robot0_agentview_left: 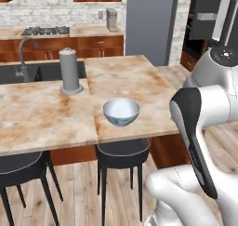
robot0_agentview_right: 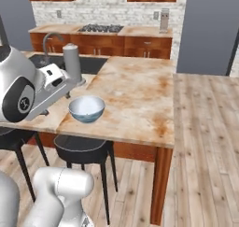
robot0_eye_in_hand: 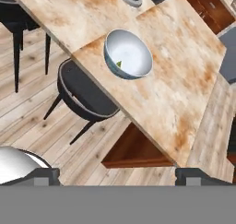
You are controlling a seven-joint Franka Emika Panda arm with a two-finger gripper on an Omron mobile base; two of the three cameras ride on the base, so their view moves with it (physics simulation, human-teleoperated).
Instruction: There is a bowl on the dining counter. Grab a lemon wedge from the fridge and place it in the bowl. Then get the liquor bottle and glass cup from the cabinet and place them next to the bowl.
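From my remote station, I saw the jaws (robot0_eye_in_hand: pixel 117 174) spread wide and holding nothing, poised above the stools (robot0_eye_in_hand: pixel 85 96) at the near edge. Beyond them, the bowl (robot0_eye_in_hand: pixel 128 54) sat on the island desk (robot0_eye_in_hand: pixel 184 94) with a small green-yellow sliver inside, which I took for the lemon wedge (robot0_eye_in_hand: pixel 119 64). Nothing stood beside the bowl: bottle and cup apparently remained to be fetched. The fridge (robot0_agentview_left: pixel 149 23) stood far behind.

I'm seeing my gripper (robot0_eye_in_hand: pixel 117 176) hanging in the air with its jaws spread wide and holding nothing, the arm (robot0_agentview_left: pixel 195 127) folding at the elbow.
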